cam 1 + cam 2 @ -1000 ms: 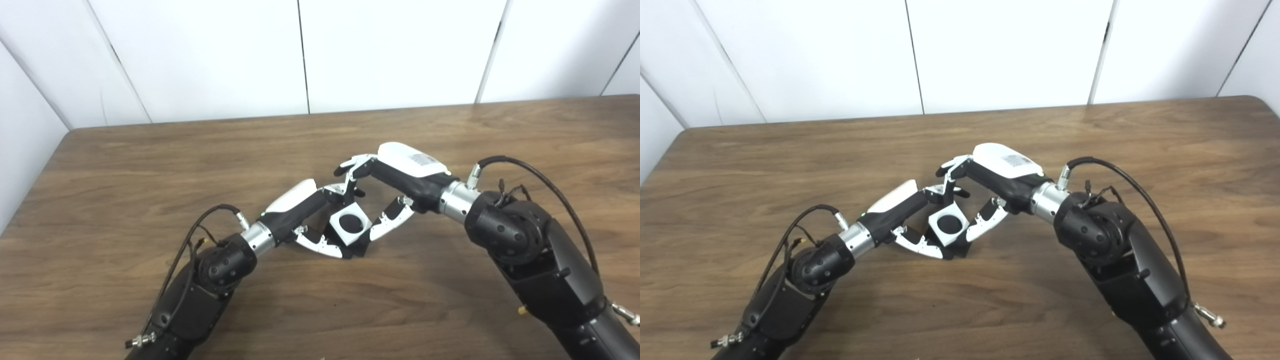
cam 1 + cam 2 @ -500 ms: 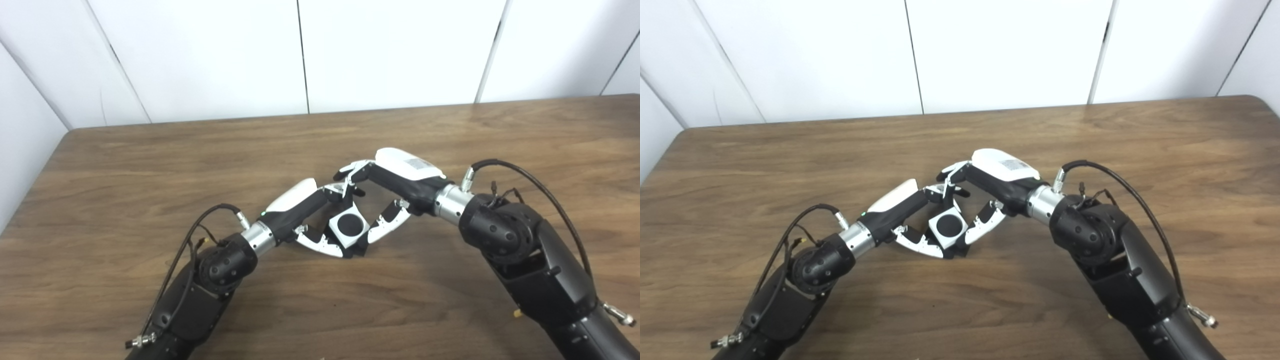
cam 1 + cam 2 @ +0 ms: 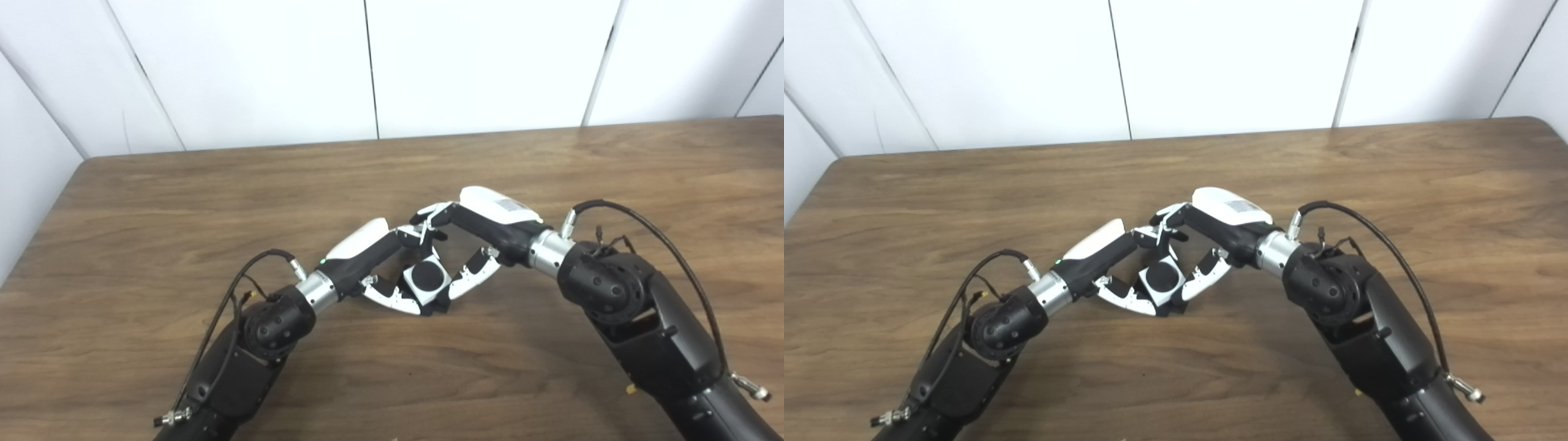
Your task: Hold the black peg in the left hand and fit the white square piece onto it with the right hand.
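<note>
The white square piece (image 3: 413,290) sits between my two hands at the middle of the table, its face tilted up toward the cameras. The black peg (image 3: 427,277) shows only as a round black end filling the piece's hole and parts of its base beneath the piece; the rest of it is hidden. My left hand (image 3: 383,257) comes in from the lower left and is shut on the peg beneath the piece. From the right, my right hand (image 3: 1216,226) is shut on the white square piece, thumb below and fingers over its far edge. The fingers of both hands touch above the piece.
The brown wooden table (image 3: 184,202) stretches out on all sides of the hands, with white wall panels behind its far edge. Black cables loop off both forearms. Nothing else lies on the table.
My right hand and forearm have sunk lower and drawn in toward the left hand, carrying the white piece with them. The black end now fills the hole. The left hand has stayed put.
</note>
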`<state>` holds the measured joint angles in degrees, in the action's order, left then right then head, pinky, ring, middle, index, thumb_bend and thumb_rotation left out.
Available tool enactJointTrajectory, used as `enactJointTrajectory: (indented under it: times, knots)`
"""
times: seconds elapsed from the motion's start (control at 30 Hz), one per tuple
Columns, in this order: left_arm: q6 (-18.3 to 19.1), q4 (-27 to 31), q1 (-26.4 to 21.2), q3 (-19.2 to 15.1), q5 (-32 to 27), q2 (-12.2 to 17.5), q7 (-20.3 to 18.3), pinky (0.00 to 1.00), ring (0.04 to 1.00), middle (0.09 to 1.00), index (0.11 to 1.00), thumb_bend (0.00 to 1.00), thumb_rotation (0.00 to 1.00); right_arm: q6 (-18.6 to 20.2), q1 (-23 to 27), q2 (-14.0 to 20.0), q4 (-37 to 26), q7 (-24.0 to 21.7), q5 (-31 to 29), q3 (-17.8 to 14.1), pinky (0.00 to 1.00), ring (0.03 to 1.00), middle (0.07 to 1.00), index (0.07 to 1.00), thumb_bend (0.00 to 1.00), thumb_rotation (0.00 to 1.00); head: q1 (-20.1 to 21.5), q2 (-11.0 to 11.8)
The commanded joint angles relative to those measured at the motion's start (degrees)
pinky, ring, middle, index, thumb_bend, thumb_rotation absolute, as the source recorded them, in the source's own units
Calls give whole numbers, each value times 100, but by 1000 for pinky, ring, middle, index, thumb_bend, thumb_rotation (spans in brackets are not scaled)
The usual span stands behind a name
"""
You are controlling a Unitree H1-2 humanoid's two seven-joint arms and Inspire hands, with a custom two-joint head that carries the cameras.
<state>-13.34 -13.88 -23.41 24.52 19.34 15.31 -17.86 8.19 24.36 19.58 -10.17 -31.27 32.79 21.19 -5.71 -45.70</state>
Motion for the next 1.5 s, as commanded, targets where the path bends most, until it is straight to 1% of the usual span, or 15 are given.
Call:
enactJointTrajectory:
  times: [0.0,0.07,0.17,0.43,0.6,0.73,0.83,1.0,1.07,1.2,1.33,1.47]
  knots:
    - [261,-189,175,198,183,35,-319,802,923,867,491,521,77,-3,178,83,-94,35,-37,-100,803,906,957,906,918,309,-8,-3]
    - [294,-179,170,185,159,41,-338,811,925,867,491,521,76,31,170,112,-131,11,-33,-113,795,914,975,953,934,321,-7,-2]
    - [271,-201,153,180,157,52,-335,813,926,866,491,520,78,64,173,144,-150,-4,-32,-125,791,921,985,990,949,332,-3,7]
    - [250,-204,134,185,174,81,-340,806,923,867,491,519,80,170,176,206,-216,-48,-71,-164,802,919,981,1000,967,336,-3,3]
    - [286,-200,143,168,142,82,-353,826,924,868,492,519,80,189,148,259,-238,-22,-192,-231,801,923,979,993,973,327,5,2]
    - [311,-162,157,168,153,99,-360,815,919,868,492,518,82,169,116,326,-321,18,-381,-413,781,916,970,979,976,357,-6,-10]
    - [305,-167,166,158,142,110,-358,809,916,868,491,519,81,205,102,404,-424,47,-563,-650,762,893,959,954,991,376,21,-13]
    - [263,-204,163,151,126,131,-358,815,915,871,491,519,80,57,155,565,-403,78,-879,-967,741,888,952,942,1000,405,68,-5]
    - [230,-224,157,150,127,137,-345,807,912,868,491,519,81,120,151,691,-467,59,-1021,-1138,742,901,953,935,1000,405,75,-5]
    - [195,-261,137,150,128,146,-343,812,912,871,491,518,83,227,116,883,-580,105,-1156,-1422,715,871,923,908,1000,392,120,6]
    - [207,-258,128,149,144,155,-341,813,914,869,491,518,83,188,18,916,-587,289,-1239,-1623,743,875,903,894,980,369,138,26]
    - [202,-266,133,135,130,165,-331,817,913,865,491,518,83,255,-108,895,-635,403,-1302,-1704,731,870,914,914,988,361,183,51]
